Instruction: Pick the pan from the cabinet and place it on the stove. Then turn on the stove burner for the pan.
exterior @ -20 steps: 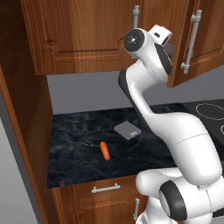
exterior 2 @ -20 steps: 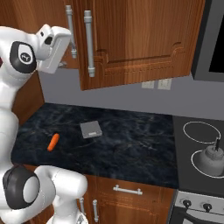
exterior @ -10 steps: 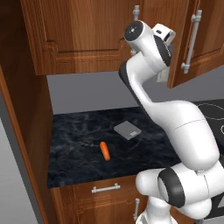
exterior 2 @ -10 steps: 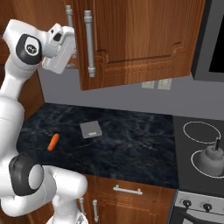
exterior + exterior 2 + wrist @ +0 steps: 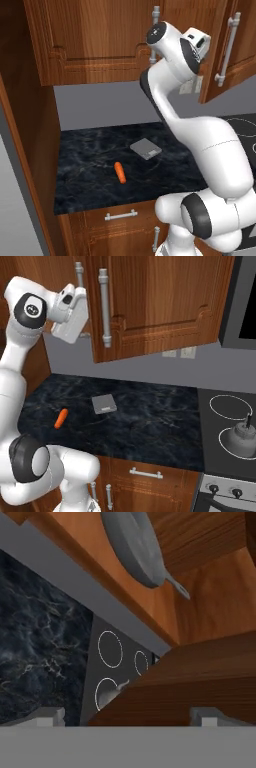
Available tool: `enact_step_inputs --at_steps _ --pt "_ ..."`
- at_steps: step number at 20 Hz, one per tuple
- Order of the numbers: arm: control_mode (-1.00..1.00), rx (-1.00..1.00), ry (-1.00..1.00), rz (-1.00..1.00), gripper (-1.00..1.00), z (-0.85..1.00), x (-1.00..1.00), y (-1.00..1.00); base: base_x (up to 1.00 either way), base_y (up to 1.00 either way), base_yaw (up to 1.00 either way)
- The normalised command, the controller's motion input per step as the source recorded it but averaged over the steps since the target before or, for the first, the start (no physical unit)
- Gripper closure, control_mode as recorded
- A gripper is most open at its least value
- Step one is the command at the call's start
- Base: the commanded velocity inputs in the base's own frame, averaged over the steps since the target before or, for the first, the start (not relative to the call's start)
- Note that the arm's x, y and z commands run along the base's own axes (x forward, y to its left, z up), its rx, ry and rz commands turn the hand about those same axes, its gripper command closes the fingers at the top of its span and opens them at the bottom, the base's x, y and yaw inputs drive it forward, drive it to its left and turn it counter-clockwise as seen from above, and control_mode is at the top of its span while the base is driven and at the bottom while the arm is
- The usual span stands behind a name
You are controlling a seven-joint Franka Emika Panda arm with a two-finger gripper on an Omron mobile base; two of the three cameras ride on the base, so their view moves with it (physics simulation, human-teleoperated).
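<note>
No legible text or labels, seemingly.

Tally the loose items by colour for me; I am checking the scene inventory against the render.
Orange: 1, the carrot
Grey: 3, the pan, the kettle, the flat square pad
Total: 4
</note>
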Motion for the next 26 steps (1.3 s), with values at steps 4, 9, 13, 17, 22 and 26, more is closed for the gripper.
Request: enact_step_inputs --at_steps 4,9,13,17,22,26 --pt "-1.00 0.00 0.00 -0.13 -1.00 -0.01 -0.56 -0.50 0.00 0.00 0.00" --pt "-1.00 0.00 0.00 -0.12 -1.00 -0.01 -0.39 -0.64 0.00 0.00 0.00" --pt "-1.00 0.02 0.00 -0.12 -1.00 -0.01 -0.40 -0.72 0.00 0.00 0.00" --pt "-1.00 0.03 0.00 -0.12 -1.00 0.00 -0.34 -0.75 0.00 0.00 0.00" --pt "-1.00 0.03 0.00 -0.12 -1.00 0.00 -0.26 -0.73 0.00 0.00 0.00" --pt "-1.00 0.03 0.00 -0.10 -1.00 0.00 -0.14 -0.70 0.00 0.00 0.00"
